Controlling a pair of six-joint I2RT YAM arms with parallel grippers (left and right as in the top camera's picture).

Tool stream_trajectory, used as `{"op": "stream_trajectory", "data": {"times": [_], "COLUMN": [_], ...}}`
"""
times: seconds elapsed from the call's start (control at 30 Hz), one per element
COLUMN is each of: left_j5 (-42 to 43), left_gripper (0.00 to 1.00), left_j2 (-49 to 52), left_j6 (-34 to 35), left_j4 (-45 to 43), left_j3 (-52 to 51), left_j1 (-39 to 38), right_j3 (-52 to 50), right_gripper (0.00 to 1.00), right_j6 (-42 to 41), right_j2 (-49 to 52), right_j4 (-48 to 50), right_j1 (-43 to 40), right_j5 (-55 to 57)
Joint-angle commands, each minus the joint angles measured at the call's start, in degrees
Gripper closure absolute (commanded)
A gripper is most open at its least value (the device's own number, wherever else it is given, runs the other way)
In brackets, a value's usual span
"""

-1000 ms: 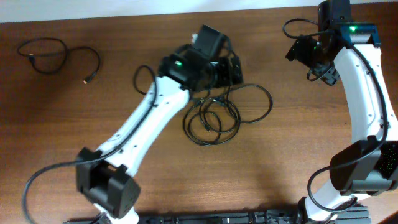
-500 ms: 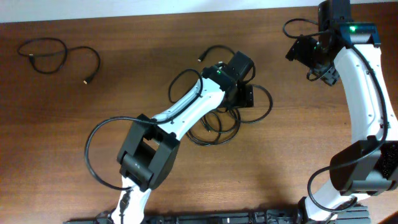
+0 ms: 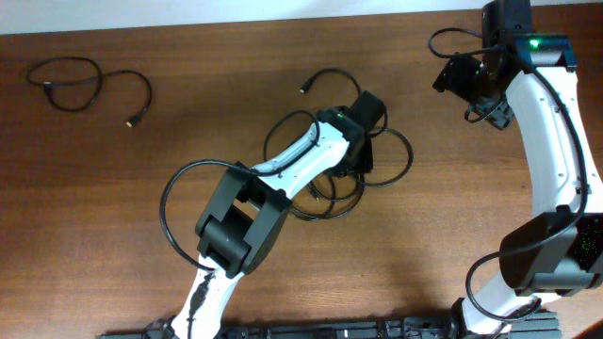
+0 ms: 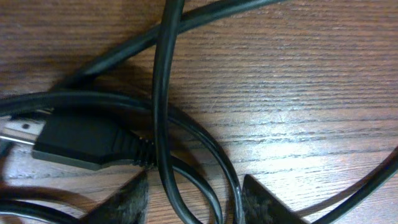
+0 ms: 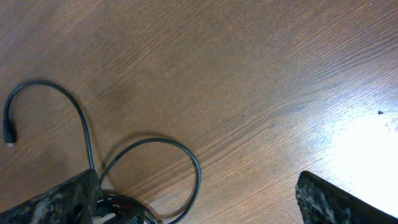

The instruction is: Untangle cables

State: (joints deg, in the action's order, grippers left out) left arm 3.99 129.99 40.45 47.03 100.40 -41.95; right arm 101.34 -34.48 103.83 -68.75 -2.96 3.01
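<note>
A tangle of thin black cables lies mid-table, with one free plug tip curling away at the back. My left gripper is down in the tangle. In the left wrist view its fingertips stand half closed, and the gripper straddles three cable strands with a gap still showing on the left side. A black plug lies just ahead of it. Another cable lies apart at the far left. My right gripper hovers wide open at the back right, and nothing is held in the right gripper.
The right wrist view shows one cable loop and a free end on bare wood. Thick black wires run along both white arms. The table's back edge is near.
The left arm lowered into the tangle, and its jaws narrowed around the strands. The right arm has not moved.
</note>
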Motion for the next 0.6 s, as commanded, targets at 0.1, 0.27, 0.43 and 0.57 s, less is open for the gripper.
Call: {"op": "stream_trajectory", "data": {"times": [0.1, 0.27, 0.43, 0.57], "left_j5": [-0.6, -0.6, -0.6, -0.6], "left_gripper": [0.77, 0.94, 1.00, 1.00], "left_j2": [0.8, 0.6, -1.6, -6.8], "left_j6": [0.2, 0.2, 0.2, 0.2], "left_j4": [0.2, 0.6, 2.4, 3.3], "left_j3": [0.2, 0.4, 2.7, 4.4], "left_j1": [-0.3, -0.3, 0.0, 0.6], "right_j3": [0.1, 0.1, 0.1, 0.1], "right_gripper": [0.02, 0.02, 0.02, 0.02], "right_j6": [0.1, 0.1, 0.1, 0.1], "right_j2": [0.6, 0.6, 0.6, 0.6], "right_j4": [0.0, 0.0, 0.0, 0.0], "right_j1": [0.0, 0.0, 0.0, 0.0], "right_j5": [0.9, 0.9, 0.9, 0.9]}}
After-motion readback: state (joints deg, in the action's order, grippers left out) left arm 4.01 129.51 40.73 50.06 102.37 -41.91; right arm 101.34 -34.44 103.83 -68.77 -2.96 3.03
